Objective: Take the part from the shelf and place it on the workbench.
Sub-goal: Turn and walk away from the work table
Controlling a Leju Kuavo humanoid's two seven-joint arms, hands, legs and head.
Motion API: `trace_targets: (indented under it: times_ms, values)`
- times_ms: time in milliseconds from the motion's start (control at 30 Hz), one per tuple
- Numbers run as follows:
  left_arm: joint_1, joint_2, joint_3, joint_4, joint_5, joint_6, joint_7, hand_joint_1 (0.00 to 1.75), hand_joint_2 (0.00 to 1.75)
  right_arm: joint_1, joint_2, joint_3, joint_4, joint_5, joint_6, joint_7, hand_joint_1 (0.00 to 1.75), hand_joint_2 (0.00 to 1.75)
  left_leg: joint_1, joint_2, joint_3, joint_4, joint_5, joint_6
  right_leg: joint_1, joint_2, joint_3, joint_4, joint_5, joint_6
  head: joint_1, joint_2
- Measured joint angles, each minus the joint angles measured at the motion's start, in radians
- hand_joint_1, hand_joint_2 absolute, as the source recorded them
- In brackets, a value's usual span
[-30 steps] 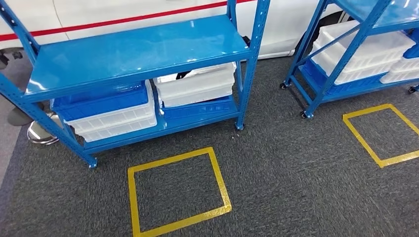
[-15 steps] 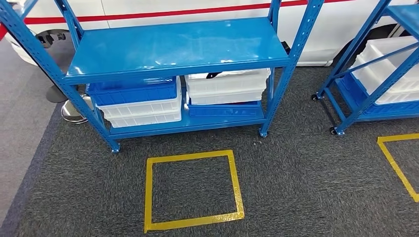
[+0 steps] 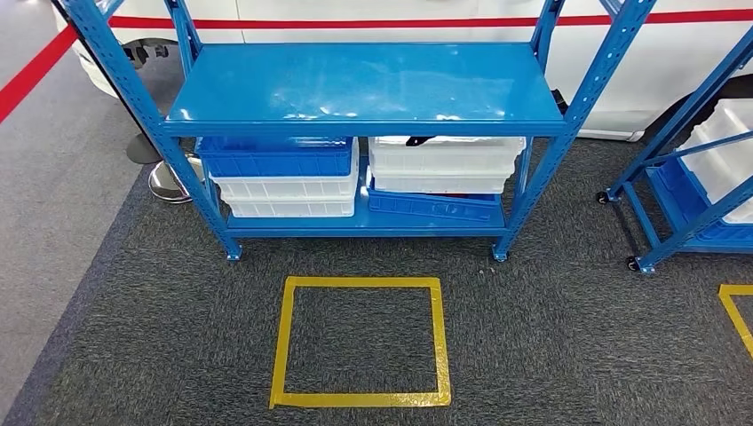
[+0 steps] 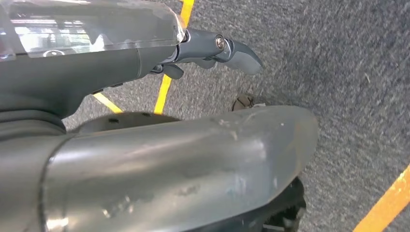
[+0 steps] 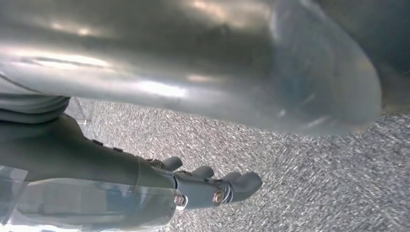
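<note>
A blue shelf (image 3: pixel 360 84) stands on grey carpet (image 3: pixel 550 337), its top board bare. On the lower board, at the left, a blue bin (image 3: pixel 275 156) sits on stacked white bins (image 3: pixel 289 197); to the right, more white bins (image 3: pixel 444 164) rest on a tilted blue tray (image 3: pixel 431 206), and a dark part (image 3: pixel 419 140) shows in the top one. A yellow tape square (image 3: pixel 360 342) marks the carpet in front. The left hand (image 4: pixel 212 50) and right hand (image 5: pixel 212 186) hang over the carpet, fingers loosely apart, holding nothing.
</note>
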Motion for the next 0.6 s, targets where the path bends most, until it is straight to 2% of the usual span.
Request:
trace_targets:
  times_ms: [33,133,167,267,367,467,500,567,600]
  values:
    - [0.001,0.0,0.0,0.0,0.0,-0.001,-0.001,0.0,0.0,-0.001,0.0,-0.001,0.0,0.0,-0.003,-0.001,0.0,0.0,0.001,-0.004,0.004,-0.007,0.004,0.001,0.001,-0.004,0.005,-0.006,0.001,-0.002,0.0,0.0]
    - [0.003,0.0,0.0,0.0,0.001,-0.005,-0.004,0.0,0.0,-0.002,0.0,-0.005,-0.001,0.0,-0.012,-0.004,0.0,0.0,0.003,-0.011,0.017,-0.025,0.013,0.003,0.004,-0.006,0.017,-0.022,0.003,-0.037,0.005,0.0]
    - [0.003,0.0,0.0,0.0,0.002,-0.007,-0.005,0.0,0.0,-0.003,0.0,-0.006,-0.001,0.0,-0.014,-0.004,0.0,0.0,0.002,-0.012,0.018,-0.024,0.012,0.004,0.004,-0.005,0.018,-0.023,0.004,-0.044,0.007,0.0]
    - [0.003,0.0,0.0,0.0,0.006,-0.011,-0.012,0.0,0.0,-0.004,0.0,-0.007,-0.001,0.001,-0.015,-0.006,0.0,0.0,-0.001,-0.011,0.018,-0.023,0.008,0.01,0.001,-0.003,0.019,-0.025,0.006,-0.039,0.008,0.0]
    - [0.003,0.0,0.0,0.0,0.007,-0.007,-0.016,0.0,0.0,-0.003,0.0,-0.009,-0.001,0.001,-0.014,-0.009,0.0,0.0,-0.005,-0.01,0.018,-0.022,0.007,0.014,-0.003,-0.002,0.019,-0.028,0.008,-0.026,0.007,0.0]
    - [0.003,0.0,0.0,0.0,0.003,-0.001,-0.016,0.0,0.0,-0.003,0.0,-0.012,-0.001,0.002,-0.014,-0.013,0.0,0.0,-0.007,-0.009,0.015,-0.02,0.005,0.017,-0.006,-0.002,0.021,-0.032,0.011,0.001,0.007,0.0]
    - [0.003,0.0,0.001,0.0,0.002,0.001,-0.016,0.0,0.0,-0.002,0.0,-0.013,-0.001,0.003,-0.014,-0.014,0.0,0.0,-0.01,-0.01,0.013,-0.02,0.003,0.021,-0.009,-0.002,0.023,-0.031,0.016,0.012,0.006,0.0]
    - [0.004,0.001,0.001,0.0,0.001,0.001,-0.016,0.0,0.0,-0.003,0.001,-0.014,-0.001,0.004,-0.013,-0.015,0.0,0.0,-0.008,-0.014,0.022,-0.036,-0.002,0.042,-0.014,0.0,0.024,-0.015,0.03,0.032,0.006,0.0]
    - [0.005,0.002,0.001,0.0,0.0,-0.001,-0.015,0.0,0.0,-0.002,0.001,-0.014,-0.001,0.005,-0.012,-0.016,0.0,0.0,-0.004,-0.017,0.031,-0.047,-0.002,0.052,-0.015,0.01,0.016,0.006,0.026,0.037,0.007,0.0]
